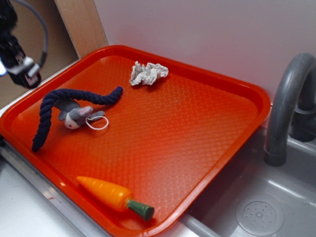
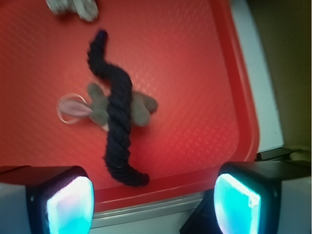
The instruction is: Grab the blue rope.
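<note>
Lying across, seemingly, mouse (image 2: 100, 108): blue rope (image 2: 116, 117)

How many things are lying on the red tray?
4. The blue rope curves along the tray's left side, lying across the grey plush mouse. The crumpled paper sits near the back edge. The toy carrot lies at the front edge.

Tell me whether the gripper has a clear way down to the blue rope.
Probably yes. The gripper is open above the tray's edge, nothing between it and the rope. The rope lies across the plush mouse, which could get pinched too.
</note>
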